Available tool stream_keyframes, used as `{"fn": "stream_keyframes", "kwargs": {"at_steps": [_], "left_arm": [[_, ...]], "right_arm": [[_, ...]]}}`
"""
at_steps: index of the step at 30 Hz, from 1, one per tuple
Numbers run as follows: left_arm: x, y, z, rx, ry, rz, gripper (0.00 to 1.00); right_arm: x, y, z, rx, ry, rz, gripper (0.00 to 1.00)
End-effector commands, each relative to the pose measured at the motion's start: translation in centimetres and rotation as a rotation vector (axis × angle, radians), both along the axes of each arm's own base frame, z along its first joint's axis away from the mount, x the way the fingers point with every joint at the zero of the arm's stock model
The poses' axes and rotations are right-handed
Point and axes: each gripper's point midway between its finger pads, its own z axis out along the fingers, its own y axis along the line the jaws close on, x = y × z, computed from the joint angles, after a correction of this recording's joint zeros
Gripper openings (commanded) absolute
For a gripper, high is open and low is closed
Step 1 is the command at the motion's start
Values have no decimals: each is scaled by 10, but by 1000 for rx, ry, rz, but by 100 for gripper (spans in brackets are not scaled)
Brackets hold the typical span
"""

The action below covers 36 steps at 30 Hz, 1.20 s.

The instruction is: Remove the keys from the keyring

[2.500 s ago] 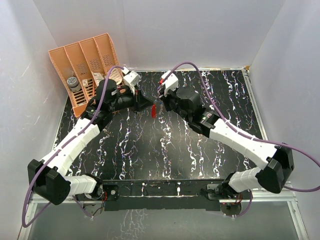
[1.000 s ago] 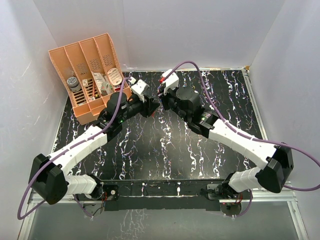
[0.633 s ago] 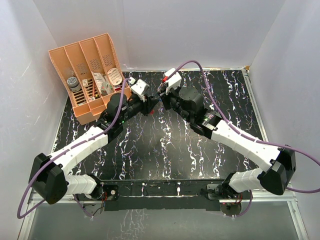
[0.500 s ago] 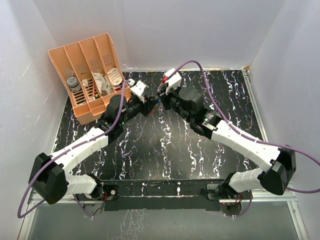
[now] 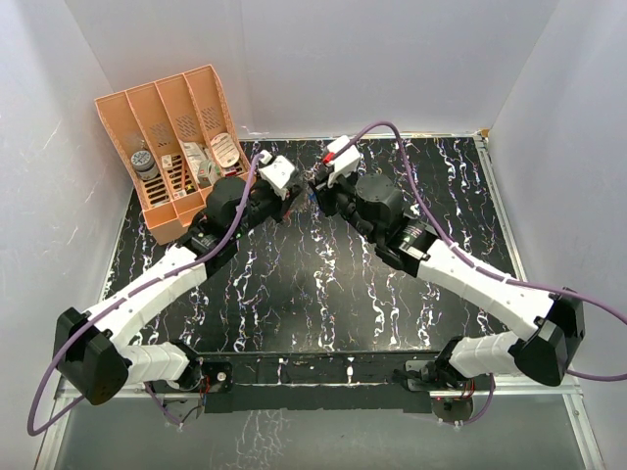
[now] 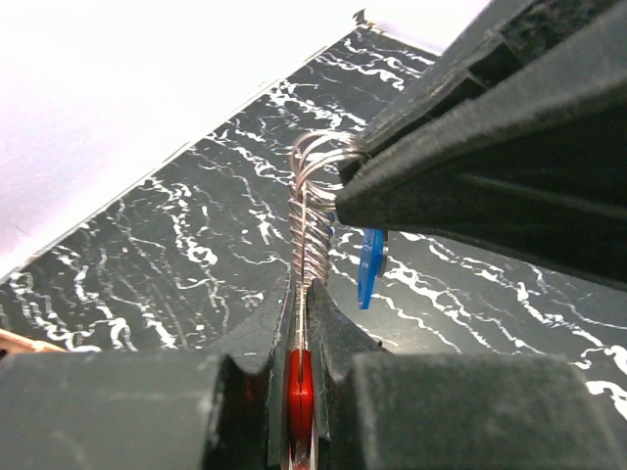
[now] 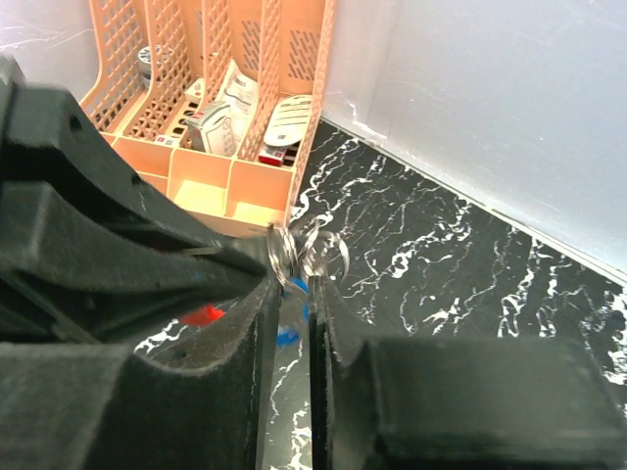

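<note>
In the top view my two grippers meet tip to tip above the far middle of the black marbled table (image 5: 323,294). My left gripper (image 6: 302,294) is shut on the keyring's red fob (image 6: 299,392), seen edge on between its fingers. The silvery ring (image 6: 313,186) sticks out past its tips. My right gripper (image 7: 292,279) is just opening at that ring (image 7: 312,250) at its fingertips. A blue-headed key (image 6: 369,266) hangs from the ring below the right finger (image 6: 470,166). The blue key heads (image 7: 287,336) also show in the right wrist view. The keyring is mostly hidden in the top view.
An orange mesh desk organizer (image 5: 171,137) with labels and small items stands at the far left, close behind the left gripper; it also shows in the right wrist view (image 7: 225,108). White walls enclose the table on three sides.
Both grippers have shifted slightly toward the back. The red fob, seen hanging between them 2.5 s ago, is now hidden from above.
</note>
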Motion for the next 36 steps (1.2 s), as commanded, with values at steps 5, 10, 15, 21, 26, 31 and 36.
{"fn": "stream_keyframes", "kwargs": {"at_steps": [5, 10, 15, 21, 26, 31, 36], "left_arm": [[4, 33, 40, 228, -120, 80, 0], [6, 38, 47, 285, -137, 97, 0], [1, 31, 57, 280, -157, 60, 0], [-14, 25, 72, 238, -184, 6, 0], [-20, 25, 74, 226, -181, -4, 0], [-24, 23, 74, 215, -174, -17, 0], [-27, 20, 73, 210, -169, -26, 0]], "right_arm": [[-10, -25, 38, 106, -136, -50, 29], [-23, -23, 30, 171, -176, 12, 45], [-43, -12, 16, 246, -260, 139, 58], [-48, -2, 12, 284, -311, 201, 58], [-52, -1, 19, 335, -362, 212, 59], [-41, 1, 23, 336, -374, 176, 59], [-34, 6, 26, 335, -380, 168, 58]]}}
